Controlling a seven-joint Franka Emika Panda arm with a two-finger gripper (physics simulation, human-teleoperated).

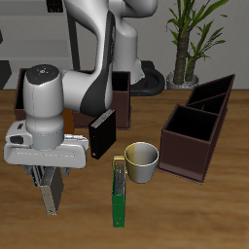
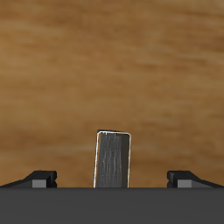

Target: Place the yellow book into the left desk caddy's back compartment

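The yellow book [image 1: 51,199], a thin grey-beige slab with light edges, stands upright near the table's front edge, right under my gripper [image 1: 49,183]. In the wrist view its narrow end [image 2: 113,159] sits midway between my fingertips [image 2: 39,179], with a wide gap on each side. My gripper [image 2: 112,180] is open and touches nothing. The left desk caddy [image 1: 191,146], dark maroon-brown with two sections, stands far off across the table. Its back compartment [image 1: 212,95], with the taller slanted walls, is the section farther from the table's front edge.
A cream mug [image 1: 142,161] and a green-covered book on edge [image 1: 119,191] stand between the gripper and the right caddy. A black book [image 1: 102,133] stands upright behind them. The left caddy [image 1: 121,93] sits at the back by the robot's base.
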